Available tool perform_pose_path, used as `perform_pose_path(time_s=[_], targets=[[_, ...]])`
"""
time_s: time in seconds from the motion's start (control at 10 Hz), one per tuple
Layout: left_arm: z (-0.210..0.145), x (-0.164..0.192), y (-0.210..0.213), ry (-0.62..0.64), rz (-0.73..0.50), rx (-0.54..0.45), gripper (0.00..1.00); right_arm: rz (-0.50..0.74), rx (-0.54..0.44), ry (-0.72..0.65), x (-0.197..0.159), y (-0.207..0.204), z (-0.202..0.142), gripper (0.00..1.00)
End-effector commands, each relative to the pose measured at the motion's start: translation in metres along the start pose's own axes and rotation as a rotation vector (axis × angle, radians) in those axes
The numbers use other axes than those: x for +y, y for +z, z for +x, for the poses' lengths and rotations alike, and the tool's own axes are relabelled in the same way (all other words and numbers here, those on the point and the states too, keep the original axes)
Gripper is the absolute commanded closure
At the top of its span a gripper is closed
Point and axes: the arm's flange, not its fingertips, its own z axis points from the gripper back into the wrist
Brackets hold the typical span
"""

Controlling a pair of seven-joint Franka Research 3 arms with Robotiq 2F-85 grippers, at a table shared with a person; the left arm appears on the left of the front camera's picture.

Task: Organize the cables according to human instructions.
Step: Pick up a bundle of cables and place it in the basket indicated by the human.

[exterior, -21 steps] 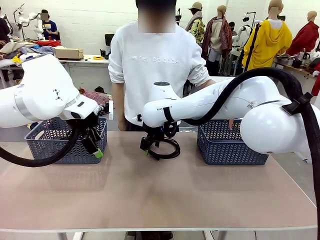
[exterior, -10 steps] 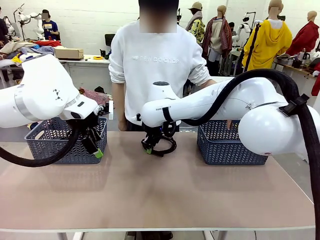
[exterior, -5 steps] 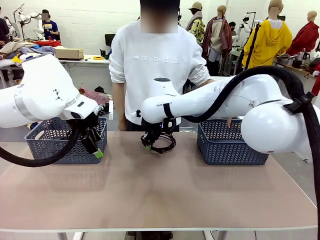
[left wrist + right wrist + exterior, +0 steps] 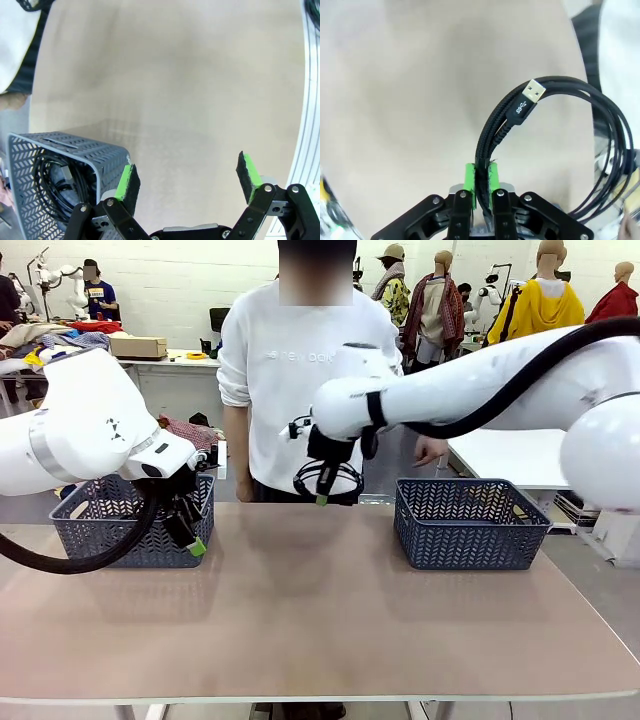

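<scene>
Up above the table (image 4: 320,620), the right gripper (image 4: 320,492) is clenched on a coiled black cable (image 4: 330,478), lifted between the two baskets in front of the person's white top; its USB plug (image 4: 534,92) sticks out, and the loop's far side stays just inside the right wrist view's edge. Left of it, the left gripper (image 4: 187,180) hangs released beside the left basket (image 4: 130,535), where more cables (image 4: 50,185) lie half hidden behind the mesh. The right basket (image 4: 465,530) hides its contents.
</scene>
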Motion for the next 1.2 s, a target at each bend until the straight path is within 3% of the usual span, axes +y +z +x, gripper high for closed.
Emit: perform_pose_path(time_s=[0.0,0.3,0.6,0.8,1.1], targets=[[-0.001,0.002,0.003,-0.006,0.001,0.006,0.00,0.091,0.048,0.204,0.000,0.031,-0.047,1.00],[-0.001,0.002,0.003,-0.006,0.001,0.006,0.00,0.115,0.074,0.322,-0.014,0.065,-0.106,1.00],[-0.001,0.002,0.003,-0.006,0.001,0.006,0.00,0.090,0.068,0.300,-0.035,0.079,-0.161,1.00],[-0.001,0.002,0.003,-0.006,0.001,0.006,0.00,0.068,0.062,0.246,-0.039,0.077,-0.174,1.00],[-0.001,0.002,0.003,-0.006,0.001,0.006,0.00,0.099,0.099,0.271,-0.048,0.083,-0.163,1.00]])
